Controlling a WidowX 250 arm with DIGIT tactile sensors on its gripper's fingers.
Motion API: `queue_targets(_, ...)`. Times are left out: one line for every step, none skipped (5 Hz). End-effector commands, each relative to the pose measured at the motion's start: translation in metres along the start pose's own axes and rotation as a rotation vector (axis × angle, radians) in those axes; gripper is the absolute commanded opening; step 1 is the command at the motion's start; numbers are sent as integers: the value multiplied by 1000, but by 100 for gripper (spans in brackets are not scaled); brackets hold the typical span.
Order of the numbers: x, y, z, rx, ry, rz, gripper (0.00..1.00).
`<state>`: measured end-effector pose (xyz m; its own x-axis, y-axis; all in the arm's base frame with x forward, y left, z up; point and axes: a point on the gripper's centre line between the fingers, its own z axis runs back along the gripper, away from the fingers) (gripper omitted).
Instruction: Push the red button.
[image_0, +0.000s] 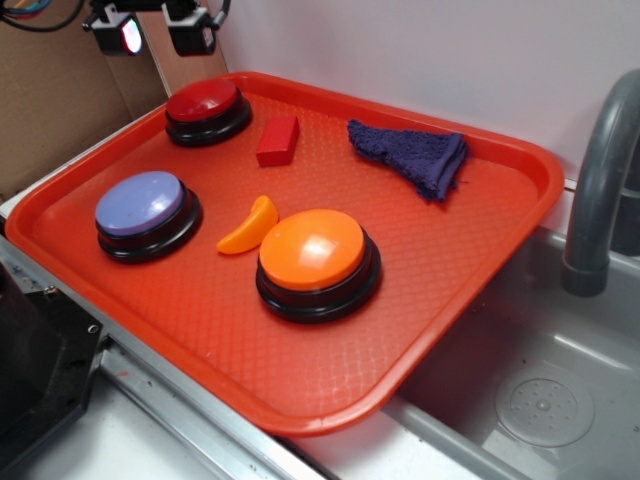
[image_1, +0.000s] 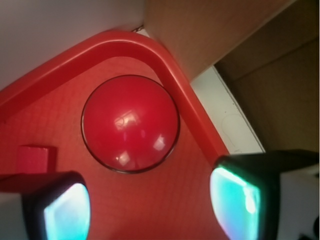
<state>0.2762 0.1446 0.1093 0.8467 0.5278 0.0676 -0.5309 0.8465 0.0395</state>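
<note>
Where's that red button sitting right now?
In the exterior view, the red button sits in the far left corner of the orange tray, beside the small red block; the hand hangs just above it.

open air above the red button (image_1: 130, 123), gripper (image_0: 160, 32) jaws spread overhead, tray (image_1: 172, 75) rim close behind, red block (image_0: 277, 140) beside (not touching), purple button (image_0: 140, 205) nearer front

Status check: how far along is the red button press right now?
Done: the gripper has been brought near the tray's far corner, above the red button. In hand: lining up; in the wrist view the button sits ahead of the open fingers, not between them. Left: descend and press; no contact shows yet.
</note>
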Motion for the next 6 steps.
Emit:
queue_targets(8, 1, 41, -27, -75, 18, 100)
queue_targets(8, -4, 46, -23, -85, 22, 100)
queue_targets(6, -7, 49, -14, -98, 20, 100)
queue_targets(4, -8, 52, -13, -112, 20, 100)
queue_targets(3, -9, 55, -16, -120, 18, 100)
queue_targets(1, -10, 59, -23, -128, 15, 100)
